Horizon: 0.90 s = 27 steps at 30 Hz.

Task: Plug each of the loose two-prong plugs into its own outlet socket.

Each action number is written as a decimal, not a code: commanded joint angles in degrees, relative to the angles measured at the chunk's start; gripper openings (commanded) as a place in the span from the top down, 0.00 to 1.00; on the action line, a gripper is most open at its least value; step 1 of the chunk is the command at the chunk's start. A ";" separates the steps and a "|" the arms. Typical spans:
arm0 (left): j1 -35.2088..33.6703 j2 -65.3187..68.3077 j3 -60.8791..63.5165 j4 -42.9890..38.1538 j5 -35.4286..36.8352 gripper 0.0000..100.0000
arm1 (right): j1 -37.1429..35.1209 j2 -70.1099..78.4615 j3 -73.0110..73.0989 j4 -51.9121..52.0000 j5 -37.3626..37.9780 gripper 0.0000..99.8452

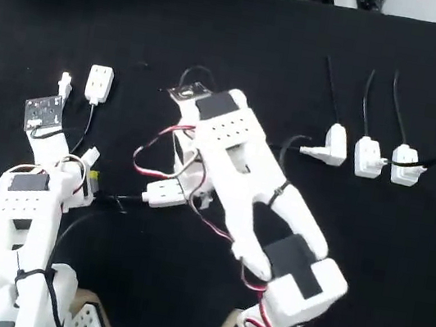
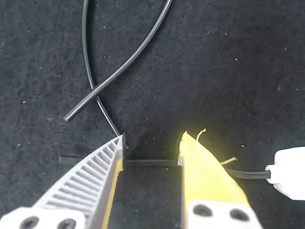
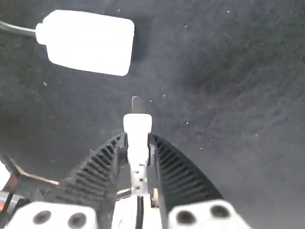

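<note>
- End effector (image 2: 151, 143): jaws apart, one finger ribbed white, one yellow.
- Thin black cable (image 2: 150, 163) crosses the gap between the fingertips, leading to a white connector body (image 2: 291, 172).
- Black surface (image 2: 228, 62) underneath.

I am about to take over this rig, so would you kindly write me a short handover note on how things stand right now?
Right gripper: shut on a white plug, prong forward, short of a corded white block and not touching it.
Left gripper: open, fingers either side of a black cord lying on the black mat.
Elsewhere on the mat: a second white block and three corded white pieces in a row.
Done: one plug in the gripper; whether the row's pieces are mated I cannot tell.
Left: insert the held plug, then any other loose ones.
</note>
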 commanded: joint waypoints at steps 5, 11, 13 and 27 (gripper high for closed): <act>-0.66 -1.32 -0.40 -0.62 0.53 0.81 | 8.62 -3.82 2.59 -1.67 0.88 0.99; -0.66 -1.32 -0.31 -0.70 0.35 0.81 | 10.29 -3.82 7.87 -2.99 5.10 0.99; -0.66 -1.32 -0.31 -0.70 0.35 0.81 | 10.20 -4.26 10.07 -5.98 5.71 0.99; -0.66 -1.32 -0.22 -0.62 0.26 0.81 | 10.20 -15.78 28.18 -24.97 12.92 0.99</act>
